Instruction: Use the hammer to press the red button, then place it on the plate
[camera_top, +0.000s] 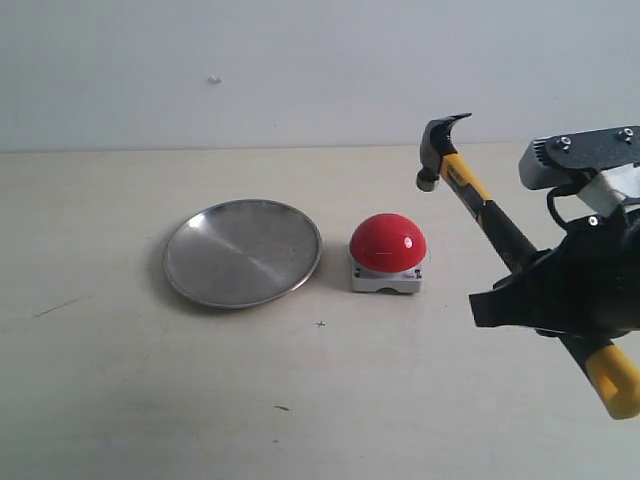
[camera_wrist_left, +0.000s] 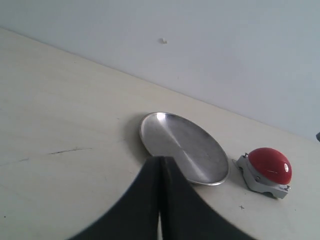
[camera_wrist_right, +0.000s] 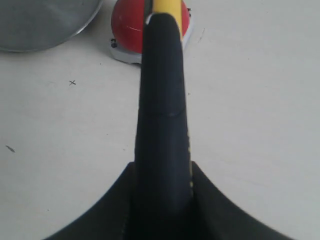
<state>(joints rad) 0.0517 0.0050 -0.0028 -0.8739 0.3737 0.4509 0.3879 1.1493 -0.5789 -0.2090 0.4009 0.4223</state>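
Note:
My right gripper (camera_top: 545, 292) is shut on the black grip of the hammer (camera_top: 482, 207) and holds it off the table, tilted. Its dark head (camera_top: 438, 150) hangs up and to the right of the red button (camera_top: 388, 241), apart from it. The yellow tip (camera_top: 615, 378) sticks out below the gripper. The silver plate (camera_top: 243, 252) lies left of the button with nothing on it. In the right wrist view the hammer handle (camera_wrist_right: 162, 100) runs from the gripper (camera_wrist_right: 162, 172) toward the button (camera_wrist_right: 127, 25). My left gripper (camera_wrist_left: 160, 162) is shut on nothing, well above the table top.
A pale wall (camera_top: 300, 70) rises behind the cream table (camera_top: 150, 400). A small cross mark (camera_top: 320, 323) and a dark fleck (camera_top: 282, 407) lie on the table in front of the plate and button. The left arm does not show in the exterior view.

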